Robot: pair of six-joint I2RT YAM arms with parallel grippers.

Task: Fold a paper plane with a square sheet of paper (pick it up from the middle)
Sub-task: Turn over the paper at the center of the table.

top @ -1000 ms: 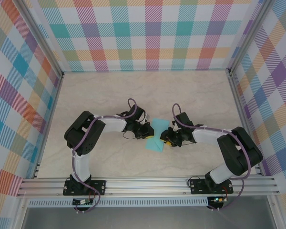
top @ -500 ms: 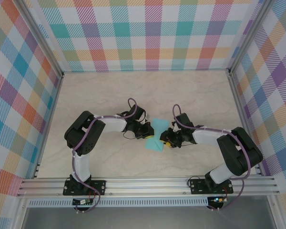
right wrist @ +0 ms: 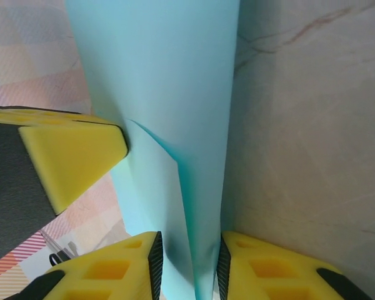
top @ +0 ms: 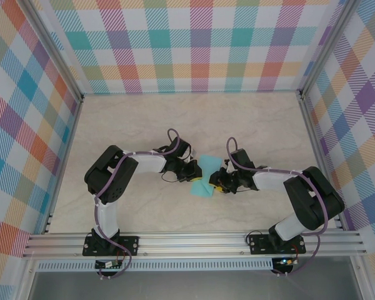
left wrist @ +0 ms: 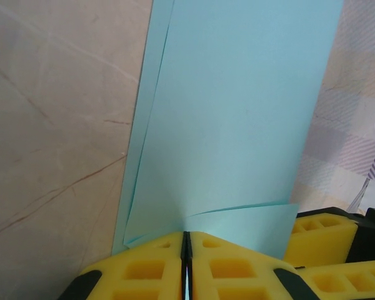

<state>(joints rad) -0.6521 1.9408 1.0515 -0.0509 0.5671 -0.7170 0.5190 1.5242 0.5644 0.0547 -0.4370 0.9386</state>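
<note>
The square sheet of paper (top: 205, 174), light turquoise and partly folded, lies on the table between both grippers. My left gripper (top: 193, 172) is shut on its edge; in the left wrist view its yellow fingers (left wrist: 150, 265) meet with the paper (left wrist: 237, 112) pinched between them, a small flap curling to the right. My right gripper (top: 219, 182) faces it from the other side. Its jaws (right wrist: 187, 253) stand apart with a puffed fold of the paper (right wrist: 169, 75) running between them. The left gripper's yellow finger (right wrist: 69, 156) shows beside the sheet.
The marbled beige table (top: 250, 119) stretches wide behind and around the arms. Plaid walls (top: 194, 44) close off the back and both sides. An aluminium rail (top: 194, 240) with both arm bases runs along the near edge.
The right gripper's jaws have narrowed slightly round the paper's fold. The left gripper and the sheet have stayed where they were.
</note>
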